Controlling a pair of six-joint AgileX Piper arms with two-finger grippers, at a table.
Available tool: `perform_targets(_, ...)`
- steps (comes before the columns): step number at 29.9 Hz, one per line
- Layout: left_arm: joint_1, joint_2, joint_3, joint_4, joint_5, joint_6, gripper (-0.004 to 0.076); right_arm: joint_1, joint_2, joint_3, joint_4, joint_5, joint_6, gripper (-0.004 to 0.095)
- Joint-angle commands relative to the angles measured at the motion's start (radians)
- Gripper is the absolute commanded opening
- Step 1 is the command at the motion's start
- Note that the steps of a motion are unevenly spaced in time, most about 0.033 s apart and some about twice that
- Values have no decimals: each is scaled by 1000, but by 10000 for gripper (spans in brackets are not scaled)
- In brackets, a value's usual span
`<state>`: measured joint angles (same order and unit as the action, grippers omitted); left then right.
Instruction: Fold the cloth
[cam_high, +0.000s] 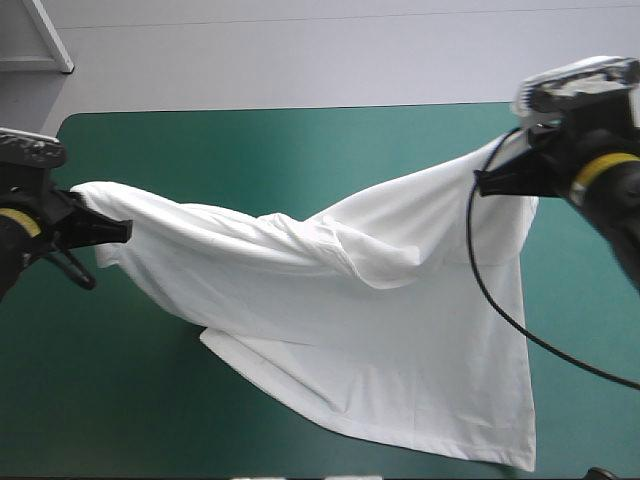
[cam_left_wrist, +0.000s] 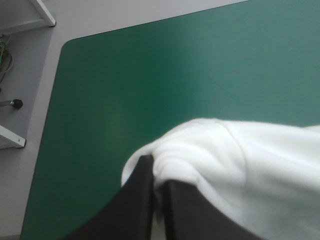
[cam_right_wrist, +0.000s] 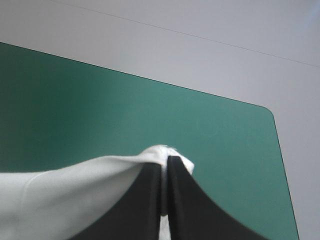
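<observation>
Teal-green table cover (cam_high: 300, 140) shows bare along the far edge and across your near left corner. Over the middle of it you have the white short-sleeved fabric T-shirt (cam_high: 380, 330) strung between both arms.

Your left gripper of two broad black fins (cam_high: 118, 232) sits near the table's left edge. Its fingers are pressed all but together on a bunched corner of the T-shirt (from the left wrist camera only a thin strip of white shows between them, and the fabric bulges out over the tips).

Your right gripper (cam_high: 484, 182) is raised over the far right part of the table. Its fingers are pinched into one pointed arch, with a small fold of white cloth caught at the tips.

Between the two grips the T-shirt's upper edge sags in a shallow curve, with a soft rolled fold near the middle. Below the right grip the cloth drops as a broad sheet toward the near edge, and its lowest corner reaches the near right side of the table. You cannot tell from above whether that corner rests on the cover.
</observation>
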<state>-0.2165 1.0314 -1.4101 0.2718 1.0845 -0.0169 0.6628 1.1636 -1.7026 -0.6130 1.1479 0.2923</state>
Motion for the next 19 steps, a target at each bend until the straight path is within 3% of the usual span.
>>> perform_targets(1, -1, 67, 17, 22, -221, -26, -10, -7, 103, 18, -212, -192, 111, -14)
perform_targets(6, -1, 243, 17, 30, -426, -63, -10, -61, 275, 18, -398, -326, 268, -14)
perform_targets(16, -1, 563, 8, 32, -778, -68, -6, -188, 522, 18, -363, -445, 362, -13)
perform_targets(19, -1, 617, 8, 32, -861, -111, 71, -214, 561, 18, -292, -495, 369, 47)
